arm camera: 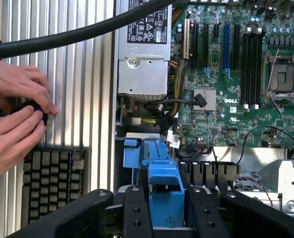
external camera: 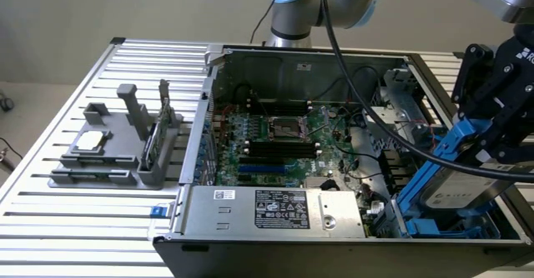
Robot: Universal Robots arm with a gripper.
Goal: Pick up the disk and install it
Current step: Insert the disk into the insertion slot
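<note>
Clasping the disk [external camera: 463, 193], pincer [arm camera: 167, 213] hangs over case [external camera: 334, 256].

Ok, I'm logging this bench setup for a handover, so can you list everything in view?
table: one, silver slats, under everything
computer case: one, black, open, on the table
circuit board: one, green, on the case floor
power supply: one, silver, labelled, at the case edge nearest the exterior camera
disk: one, silver-grey in a blue frame, tilted over the case at the exterior view's right
holder: one, grey, on the table at the exterior view's left
chip: one, silver, on the holder
card: one, green, upright in the holder
keyboard: one, dark, beside the case
cable: one, black, thick, crossing above the case
person's hands: two, around a small dark thing by the keyboard
robot arm: one, grey and blue, behind the case
robot hand: one, black, closed on the disk's blue frame
</note>
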